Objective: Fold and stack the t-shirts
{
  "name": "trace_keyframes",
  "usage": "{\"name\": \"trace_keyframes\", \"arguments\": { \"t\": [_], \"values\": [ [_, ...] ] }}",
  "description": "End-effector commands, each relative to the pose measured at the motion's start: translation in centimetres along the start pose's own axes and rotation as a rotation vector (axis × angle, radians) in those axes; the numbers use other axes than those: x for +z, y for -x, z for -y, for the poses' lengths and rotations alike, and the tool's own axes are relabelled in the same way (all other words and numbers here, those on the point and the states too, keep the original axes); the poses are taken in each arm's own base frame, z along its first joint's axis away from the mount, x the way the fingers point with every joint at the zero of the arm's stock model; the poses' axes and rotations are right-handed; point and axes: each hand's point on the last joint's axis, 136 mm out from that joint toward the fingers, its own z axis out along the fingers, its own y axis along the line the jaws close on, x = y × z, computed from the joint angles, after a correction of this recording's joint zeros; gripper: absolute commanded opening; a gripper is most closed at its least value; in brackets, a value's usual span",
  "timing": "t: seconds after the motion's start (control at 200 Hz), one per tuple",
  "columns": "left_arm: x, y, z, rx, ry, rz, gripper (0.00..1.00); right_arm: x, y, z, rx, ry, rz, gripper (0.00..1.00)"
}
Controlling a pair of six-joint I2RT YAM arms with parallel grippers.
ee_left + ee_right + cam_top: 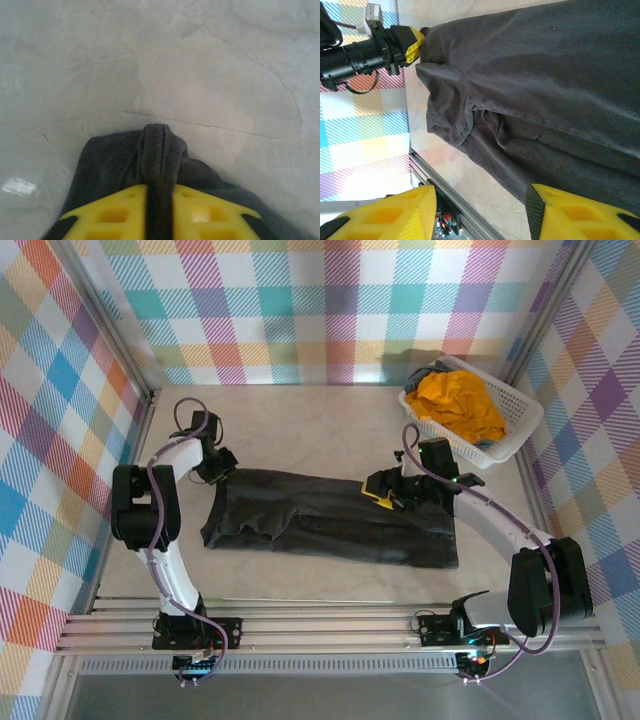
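The dark charcoal t-shirt (330,520) lies spread across the middle of the table. A bunched sleeve (450,120) shows at its left end. My left gripper (218,468) is at the shirt's far left corner, shut on a pinched ridge of the charcoal cloth (159,155) between its yellow fingers (105,215). My right gripper (378,495) hovers over the shirt's far edge, right of centre. In the right wrist view the right gripper (480,212) is open, with only table and rail between its fingers (580,215). The mustard t-shirt (460,405) lies crumpled in the basket.
The white lattice basket (525,425) stands at the back right corner. An aluminium rail (320,625) runs along the near edge, with plaid walls (60,400) on three sides. Bare tabletop (300,430) lies behind the shirt.
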Motion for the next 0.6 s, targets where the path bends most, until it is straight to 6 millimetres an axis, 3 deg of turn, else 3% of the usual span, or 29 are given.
{"name": "trace_keyframes", "arguments": {
  "t": [0.0,0.125,0.195,0.235,0.31,0.405,0.485,0.595],
  "values": [
    [-0.6,0.5,-1.0,-0.003,0.049,0.016,0.05,-0.2,0.5,0.2,-0.006,-0.016,0.006,0.51],
    [-0.3,-0.4,-3.7,0.003,0.17,-0.01,0.02,-0.7,0.9,2.1,0.044,-0.092,0.036,0.51],
    [-1.0,-0.1,-3.9,0.008,0.175,0.003,0.13,-1.2,1.3,3.4,0.079,-0.123,0.056,0.5],
    [-2.0,0.3,-3.8,0.011,0.177,0.027,0.25,-1.6,1.5,4.1,0.092,-0.14,0.07,0.5],
    [-4.6,1.4,-3.5,0.005,0.177,0.09,0.37,-2.2,1.8,5.7,0.11,-0.22,0.075,0.48],
    [-8.7,1.5,-3.3,-0.027,0.182,0.158,0.42,-3.0,1.9,8.5,0.143,-0.368,0.068,0.46],
    [-11.4,-0.9,-1.3,-0.066,0.071,0.162,0.38,-3.6,2.1,10.9,0.196,-0.448,0.076,0.45],
    [-11.2,-8.0,3.4,-0.089,-0.102,0.065,0.32,-4.0,2.6,13.3,0.241,-0.53,0.081,0.43]
  ]
}}
